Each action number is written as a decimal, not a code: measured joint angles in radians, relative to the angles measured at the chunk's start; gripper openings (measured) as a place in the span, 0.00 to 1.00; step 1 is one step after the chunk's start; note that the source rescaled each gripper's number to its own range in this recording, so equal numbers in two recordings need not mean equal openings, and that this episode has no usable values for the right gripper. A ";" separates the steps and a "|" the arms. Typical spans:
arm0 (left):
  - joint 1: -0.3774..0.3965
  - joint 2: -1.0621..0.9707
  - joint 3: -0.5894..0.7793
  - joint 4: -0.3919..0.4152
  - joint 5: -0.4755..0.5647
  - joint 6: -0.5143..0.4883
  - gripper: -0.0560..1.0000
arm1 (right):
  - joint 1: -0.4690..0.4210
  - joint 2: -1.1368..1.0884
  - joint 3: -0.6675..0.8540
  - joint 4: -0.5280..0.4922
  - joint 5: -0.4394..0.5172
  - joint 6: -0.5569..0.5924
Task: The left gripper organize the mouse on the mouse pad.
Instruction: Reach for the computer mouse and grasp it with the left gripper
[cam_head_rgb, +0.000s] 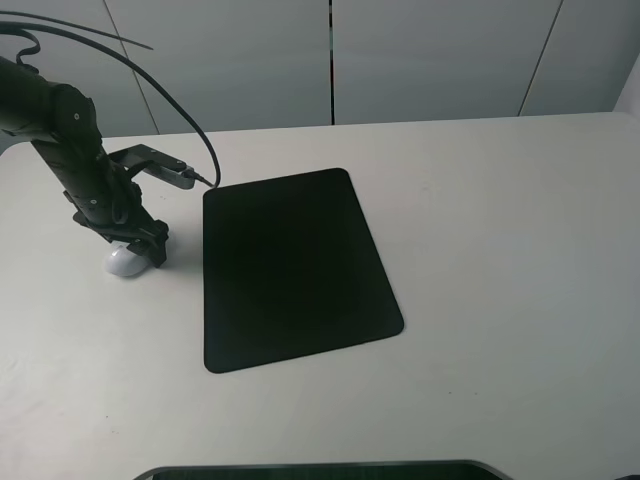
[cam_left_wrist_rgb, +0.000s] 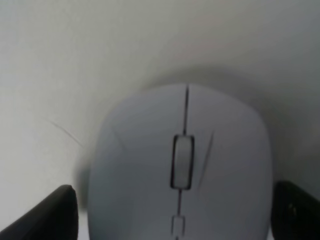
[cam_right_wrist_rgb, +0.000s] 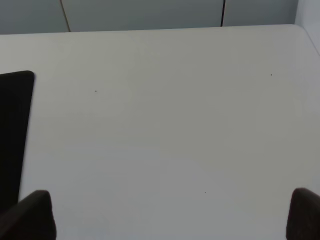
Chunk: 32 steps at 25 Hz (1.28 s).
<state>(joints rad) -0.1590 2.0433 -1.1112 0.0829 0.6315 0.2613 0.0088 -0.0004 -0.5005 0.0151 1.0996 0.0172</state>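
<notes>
White mouse (cam_left_wrist_rgb: 135, 170), grey wheel (cam_left_wrist_rgb: 183, 161); black mouse pad (cam_head_rgb: 295, 270).

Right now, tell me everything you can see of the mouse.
The mouse is small, white and oval, with a smooth plastic-looking shell, a centre seam and a grey scroll wheel. It lies flat on the table, left of the mouse pad and apart from it. Fingers of the left hand flank it; contact is unclear.
</notes>
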 joint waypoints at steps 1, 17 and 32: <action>0.000 0.000 0.000 0.000 -0.002 0.000 0.95 | 0.000 0.000 0.000 0.000 0.000 0.000; 0.000 0.002 -0.002 -0.014 -0.003 0.002 0.06 | 0.000 0.000 0.000 0.000 0.000 0.000; 0.000 0.002 -0.002 -0.027 -0.003 0.002 0.06 | 0.000 0.000 0.000 0.000 0.000 0.009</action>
<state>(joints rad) -0.1590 2.0455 -1.1133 0.0562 0.6286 0.2637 0.0088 -0.0004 -0.5005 0.0151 1.0996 0.0261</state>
